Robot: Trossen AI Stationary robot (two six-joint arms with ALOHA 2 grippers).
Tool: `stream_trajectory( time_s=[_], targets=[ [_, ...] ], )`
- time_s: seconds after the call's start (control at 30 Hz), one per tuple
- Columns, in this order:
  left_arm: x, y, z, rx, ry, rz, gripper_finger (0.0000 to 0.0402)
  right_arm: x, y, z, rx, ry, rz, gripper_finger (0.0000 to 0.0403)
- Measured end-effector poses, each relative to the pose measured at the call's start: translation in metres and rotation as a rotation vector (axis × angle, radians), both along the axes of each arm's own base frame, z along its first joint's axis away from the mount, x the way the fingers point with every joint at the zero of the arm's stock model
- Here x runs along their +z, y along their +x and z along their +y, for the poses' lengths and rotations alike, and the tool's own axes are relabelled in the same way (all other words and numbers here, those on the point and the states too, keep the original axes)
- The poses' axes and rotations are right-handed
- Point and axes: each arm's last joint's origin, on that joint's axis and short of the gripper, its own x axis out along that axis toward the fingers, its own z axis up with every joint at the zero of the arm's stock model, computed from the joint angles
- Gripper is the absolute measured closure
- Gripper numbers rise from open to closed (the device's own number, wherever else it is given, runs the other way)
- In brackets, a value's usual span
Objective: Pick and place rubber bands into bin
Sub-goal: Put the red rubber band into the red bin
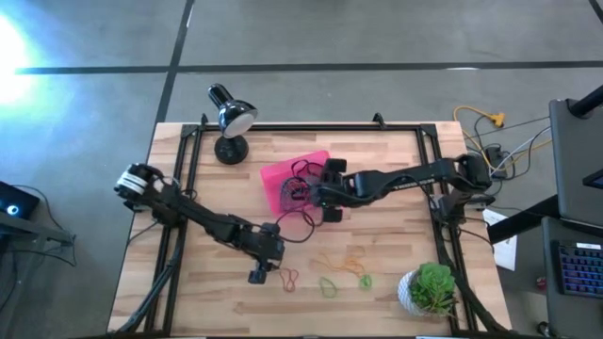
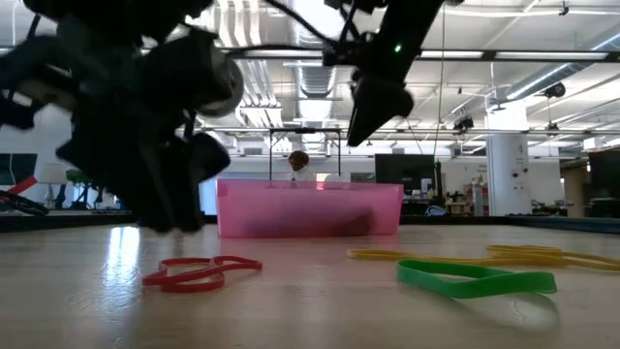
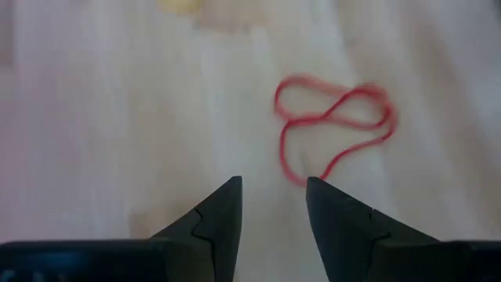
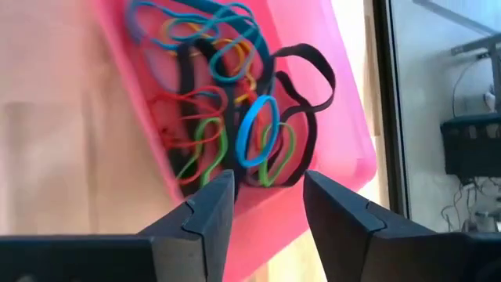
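Rubber bands still lay loose on the wooden table [image 1: 396, 245]; the red band [image 3: 333, 125] sat just ahead of the left gripper [image 3: 274, 205], whose fingers stood spread and empty, its long axis running across their gap. The right gripper [image 4: 266, 200], also spread, hung over the pink bin [image 4: 344, 117], farther from that band

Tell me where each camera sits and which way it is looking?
High view: above the table, looking straight down; both arms show, right pincer at the bin.
Low view: at table-top height, looking level at the bin; both arms come down from above.
Left wrist view: on the left arm, facing the red rubber band; open left pincer shows.
Right wrist view: on the right arm, facing the bin; open right pincer shows.
Shared: low and left wrist views both show the red rubber band.
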Motion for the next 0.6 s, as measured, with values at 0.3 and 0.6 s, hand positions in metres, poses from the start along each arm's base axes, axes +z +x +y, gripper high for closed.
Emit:
stream_trajectory(
  time_s=[0.3,0.6],
  targets=[
    [-0.012,0.008,-0.004,-0.013,-0.001,0.040,0.0274,0.052,-0.042,0.053,0.084,0.049,-0.105,0.0280],
    [-0.010,0.012,-0.006,-0.027,-0.030,0.005,0.0274,0.087,-0.102,0.105,0.231,0.152,-0.259,0.0296]
  ],
)
